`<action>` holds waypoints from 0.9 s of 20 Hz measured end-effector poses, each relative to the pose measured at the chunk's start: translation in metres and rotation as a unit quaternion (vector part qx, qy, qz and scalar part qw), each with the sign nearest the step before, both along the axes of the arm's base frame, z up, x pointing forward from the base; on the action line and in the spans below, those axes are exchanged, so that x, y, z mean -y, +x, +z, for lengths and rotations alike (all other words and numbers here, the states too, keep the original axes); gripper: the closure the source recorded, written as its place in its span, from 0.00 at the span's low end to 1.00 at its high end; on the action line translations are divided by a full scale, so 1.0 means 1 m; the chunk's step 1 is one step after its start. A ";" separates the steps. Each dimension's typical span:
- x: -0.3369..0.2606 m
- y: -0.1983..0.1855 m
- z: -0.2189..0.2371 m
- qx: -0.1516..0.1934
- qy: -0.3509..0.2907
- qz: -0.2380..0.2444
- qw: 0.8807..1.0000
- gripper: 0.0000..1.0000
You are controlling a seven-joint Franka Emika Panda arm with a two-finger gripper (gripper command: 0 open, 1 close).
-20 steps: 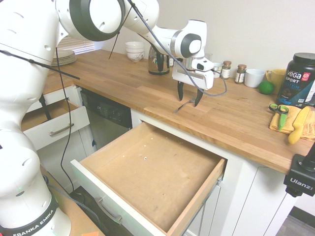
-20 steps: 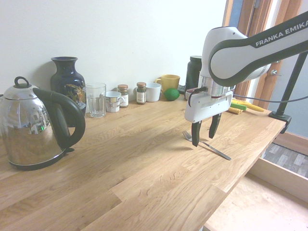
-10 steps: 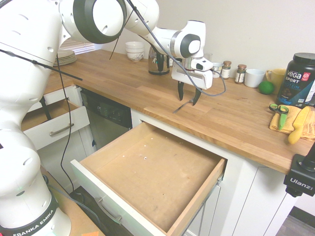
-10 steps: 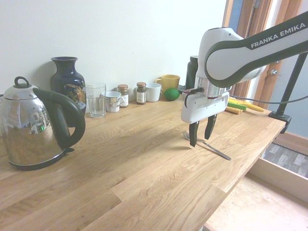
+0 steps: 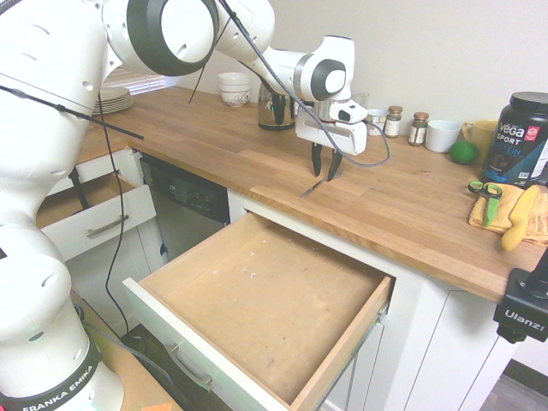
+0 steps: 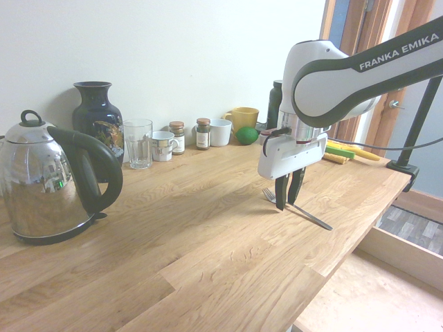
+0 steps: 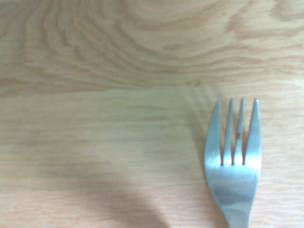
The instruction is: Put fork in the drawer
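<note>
Fork (image 6: 297, 208) lies flat on the wooden counter (image 5: 214, 137), right under the gripper (image 6: 288, 203). The gripper points straight down. Its two dark fingers (image 5: 317, 158) stand close together, one on each side of the fork near the tines, with only a small gap between them. They do not squeeze the fork. The handle sticks out past the fingers toward the counter's edge. Below that edge, the big drawer (image 5: 342, 342) is pulled open. A kettle (image 6: 48, 187) stands far off to one side.
</note>
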State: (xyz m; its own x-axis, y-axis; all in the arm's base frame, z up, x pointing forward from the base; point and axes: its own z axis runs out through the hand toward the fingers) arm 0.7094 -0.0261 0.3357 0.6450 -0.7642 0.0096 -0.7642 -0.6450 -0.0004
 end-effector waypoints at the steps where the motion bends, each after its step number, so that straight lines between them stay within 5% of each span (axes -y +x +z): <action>1: 0.000 0.000 0.000 0.000 0.000 0.000 1.000 1.00; 18: -0.003 0.001 -0.003 -0.001 0.000 0.000 1.000 1.00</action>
State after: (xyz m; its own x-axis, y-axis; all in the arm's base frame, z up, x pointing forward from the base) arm 0.7100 -0.0235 0.3327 0.6448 -0.7643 0.0080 -0.7644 -0.6448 0.0021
